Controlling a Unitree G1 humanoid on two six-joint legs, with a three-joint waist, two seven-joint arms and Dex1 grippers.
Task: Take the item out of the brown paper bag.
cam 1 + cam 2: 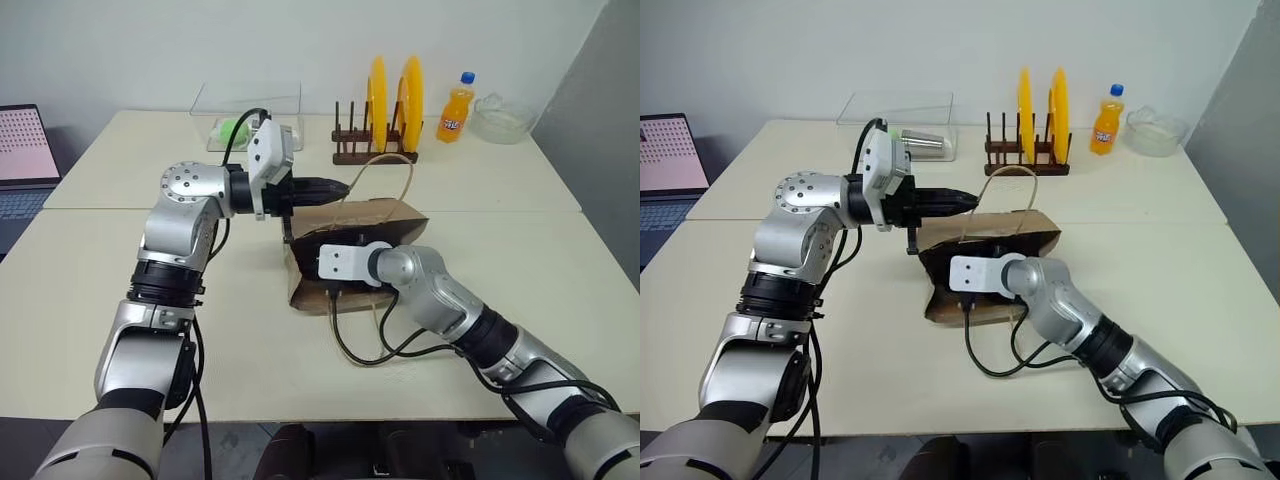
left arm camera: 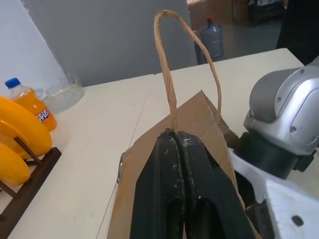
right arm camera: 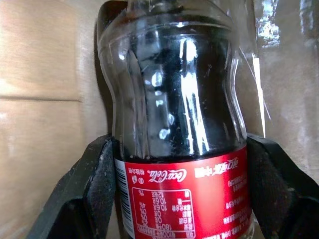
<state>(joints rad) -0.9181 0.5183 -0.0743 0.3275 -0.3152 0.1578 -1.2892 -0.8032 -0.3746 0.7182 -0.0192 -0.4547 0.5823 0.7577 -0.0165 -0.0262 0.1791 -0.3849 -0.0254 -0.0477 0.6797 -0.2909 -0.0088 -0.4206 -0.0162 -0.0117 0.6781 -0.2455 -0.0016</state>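
Red Coca-Cola label on the item [image 3: 182, 149], a dark cola bottle pinched between right fingers [image 3: 92, 191]; left fingers [image 2: 172, 184] pinch the brown paper bag [image 2: 199, 119] handle.

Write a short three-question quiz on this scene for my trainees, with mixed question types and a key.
1. True or false: the left gripper is shut on the handle of the brown paper bag.
2. What lies between the fingers of the right gripper, inside the bag?
A. an orange soda bottle
B. a cola bottle
C. a plate
3. Short answer: what stands upright in the wooden rack?

Key: 1 true; 2 B; 3 two yellow plates.
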